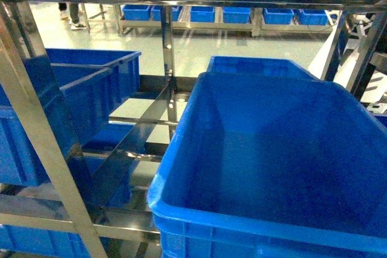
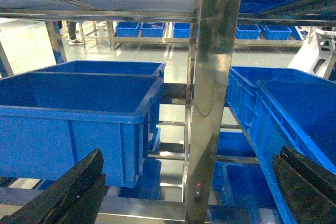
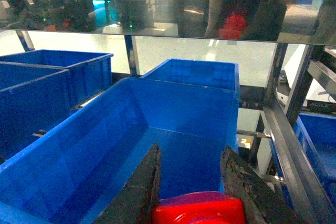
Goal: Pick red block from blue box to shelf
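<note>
Only the claws show of the robot. The left claw has two thick black fingers with ridged, layered edges. The right claw has dark fingers with rough, worn grey-black inner faces, tapering toward twelve o'clock

All three views sit close, facing the shelf – sharing its crates.

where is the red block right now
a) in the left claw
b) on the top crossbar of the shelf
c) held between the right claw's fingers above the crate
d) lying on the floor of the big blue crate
c: in the right wrist view the red block sits clamped between the right claw fingers, over the open blue crate on the shelf.
</note>
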`<state>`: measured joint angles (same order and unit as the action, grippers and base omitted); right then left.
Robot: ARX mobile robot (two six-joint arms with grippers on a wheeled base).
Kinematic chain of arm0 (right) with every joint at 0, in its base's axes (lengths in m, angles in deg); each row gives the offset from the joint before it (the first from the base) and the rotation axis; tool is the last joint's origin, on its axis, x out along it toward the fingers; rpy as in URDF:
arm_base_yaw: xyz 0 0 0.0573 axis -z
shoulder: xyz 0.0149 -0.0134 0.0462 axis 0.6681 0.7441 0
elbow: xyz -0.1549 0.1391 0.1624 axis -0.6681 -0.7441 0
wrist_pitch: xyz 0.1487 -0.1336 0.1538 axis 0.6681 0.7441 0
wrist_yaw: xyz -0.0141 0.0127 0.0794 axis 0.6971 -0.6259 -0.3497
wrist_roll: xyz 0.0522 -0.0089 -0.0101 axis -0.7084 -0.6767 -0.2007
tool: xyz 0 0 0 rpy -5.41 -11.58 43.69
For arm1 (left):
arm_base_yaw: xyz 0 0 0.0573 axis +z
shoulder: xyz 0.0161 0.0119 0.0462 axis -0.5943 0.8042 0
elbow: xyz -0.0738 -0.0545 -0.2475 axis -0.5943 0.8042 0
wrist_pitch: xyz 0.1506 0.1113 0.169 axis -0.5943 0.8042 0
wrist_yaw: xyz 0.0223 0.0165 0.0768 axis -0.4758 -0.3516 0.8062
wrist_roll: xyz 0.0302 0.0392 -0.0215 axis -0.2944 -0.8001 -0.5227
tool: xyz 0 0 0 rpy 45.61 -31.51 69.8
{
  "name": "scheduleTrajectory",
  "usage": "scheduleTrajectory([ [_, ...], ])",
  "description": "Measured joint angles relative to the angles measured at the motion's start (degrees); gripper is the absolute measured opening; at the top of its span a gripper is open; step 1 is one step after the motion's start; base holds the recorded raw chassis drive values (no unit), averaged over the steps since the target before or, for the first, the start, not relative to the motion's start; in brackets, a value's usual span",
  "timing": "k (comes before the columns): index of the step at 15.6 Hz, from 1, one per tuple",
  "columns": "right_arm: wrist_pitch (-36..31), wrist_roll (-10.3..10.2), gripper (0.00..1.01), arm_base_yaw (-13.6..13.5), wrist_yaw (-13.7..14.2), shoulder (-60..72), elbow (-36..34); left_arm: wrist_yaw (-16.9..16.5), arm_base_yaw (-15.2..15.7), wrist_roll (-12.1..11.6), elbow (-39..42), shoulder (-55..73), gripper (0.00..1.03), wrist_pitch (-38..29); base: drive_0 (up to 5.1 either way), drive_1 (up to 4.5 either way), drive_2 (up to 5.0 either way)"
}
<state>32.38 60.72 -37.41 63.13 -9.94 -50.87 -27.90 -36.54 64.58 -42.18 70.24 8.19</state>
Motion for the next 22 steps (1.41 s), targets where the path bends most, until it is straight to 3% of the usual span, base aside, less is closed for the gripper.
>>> scheduleTrajectory([
  [7, 0.00, 0.00, 0.28, 0.02, -0.04, 0.00, 0.00, 0.00, 0.00, 0.00, 0.00, 0.00, 0.98, 0.00, 0.0, 0.00, 0.0],
  [9, -1.16, -0.68, 0.28, 0.90, -3.32, 3.19, 0.44, 0.02, 0.00, 0.00, 0.00, 0.00, 0.98, 0.00, 0.0, 0.00, 0.0],
  [11, 0.48, -2.93, 0.28, -4.33, -3.21, 8.61, 1.31, 0.00, 0.00, 0.00, 0.00, 0.00, 0.98, 0.00, 0.0, 0.00, 0.0],
  [13, -0.46, -3.54, 0.28, -6.21, -3.30, 11.39, 1.49, 0.00, 0.00, 0.00, 0.00, 0.00, 0.98, 0.00, 0.0, 0.00, 0.0],
  [14, -4.66, -4.11, 0.28, -8.33, -3.32, 17.14, 1.88, 0.00, 0.00, 0.00, 0.00, 0.00, 0.98, 0.00, 0.0, 0.00, 0.0],
  [16, -13.35, -4.07, 0.28, -9.81, -2.67, 26.49, 2.45, 0.00, 0.00, 0.00, 0.00, 0.00, 0.98, 0.00, 0.0, 0.00, 0.0],
  [18, -25.46, -3.58, 0.28, -9.66, -2.51, 40.39, 4.37, 0.00, 0.00, 0.00, 0.00, 0.00, 0.98, 0.00, 0.0, 0.00, 0.0],
  [22, -43.21, -2.36, 0.29, -8.50, -3.67, 64.30, 10.08, 0.00, 0.00, 0.00, 0.00, 0.00, 0.98, 0.00, 0.0, 0.00, 0.0],
])
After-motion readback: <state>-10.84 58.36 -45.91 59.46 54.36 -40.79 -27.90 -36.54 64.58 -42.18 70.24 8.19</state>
